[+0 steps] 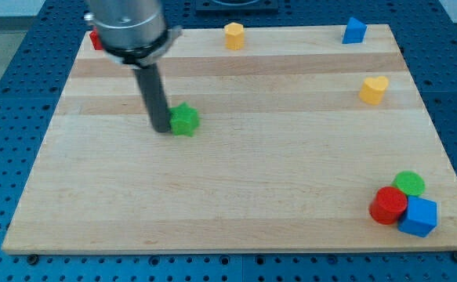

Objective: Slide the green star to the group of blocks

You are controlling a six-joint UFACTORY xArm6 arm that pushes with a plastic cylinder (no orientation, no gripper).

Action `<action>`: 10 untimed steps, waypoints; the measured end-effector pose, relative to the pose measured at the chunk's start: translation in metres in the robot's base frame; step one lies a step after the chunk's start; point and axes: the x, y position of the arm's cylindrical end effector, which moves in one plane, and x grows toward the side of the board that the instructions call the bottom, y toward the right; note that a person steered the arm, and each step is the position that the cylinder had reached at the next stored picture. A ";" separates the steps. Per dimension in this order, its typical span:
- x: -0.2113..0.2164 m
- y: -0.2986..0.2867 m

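A wooden board [236,196] lies on a blue perforated table [9,117]. My tip [161,128], a bare rod that grasps nothing, touches the left side of the green star [185,120] in the board's left half. Well apart, at the near right corner, a green cylinder [410,183], red cylinder [388,205] and blue cube [418,217] cluster together. Along the far edge sit a yellow block [234,35], a blue block [354,30] and a partly hidden red block [95,39]; a yellow heart [374,89] lies far right.

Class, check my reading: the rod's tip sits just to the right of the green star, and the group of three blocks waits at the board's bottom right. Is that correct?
One detail is wrong. In the camera view, my tip sits just to the left of the green star, not the right. The group of three blocks is indeed at the board's bottom right.
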 end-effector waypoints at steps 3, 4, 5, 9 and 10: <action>-0.047 0.102; -0.054 0.123; -0.049 0.144; 0.044 0.217; 0.054 0.246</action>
